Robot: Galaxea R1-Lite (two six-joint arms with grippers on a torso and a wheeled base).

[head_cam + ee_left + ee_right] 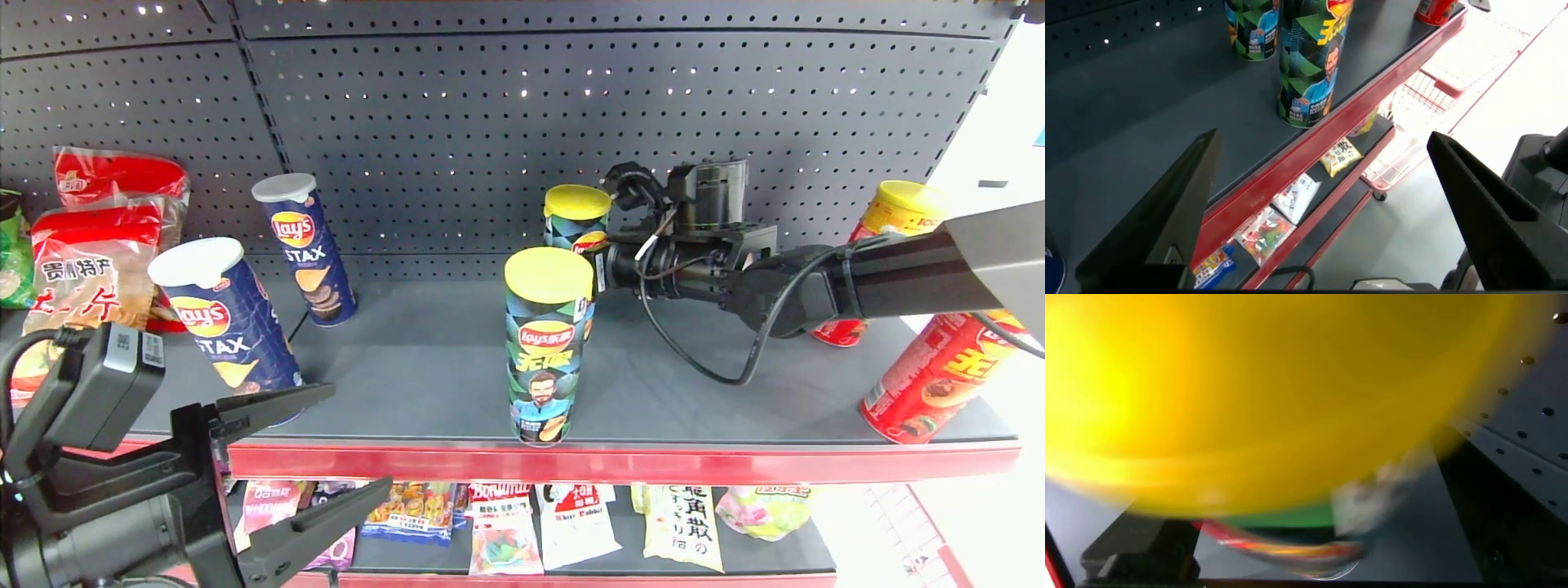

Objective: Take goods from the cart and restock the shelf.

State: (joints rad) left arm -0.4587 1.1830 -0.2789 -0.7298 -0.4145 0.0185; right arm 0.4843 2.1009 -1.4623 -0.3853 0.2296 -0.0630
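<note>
Presently the rear chip can (575, 214) is seen right against the right claw (600, 265), probably to be seated upright on the shelf (424, 359); its grip cannot be told. The left claw (304, 457) is held released.

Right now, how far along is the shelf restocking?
Done: one green can stands upright at the front edge of the shelf. In hand: the right pincer is at a second green can behind it; its grip is unclear. The left pincer hangs open and empty. Left: likely more trips; what the cart holds cannot be seen.
</note>
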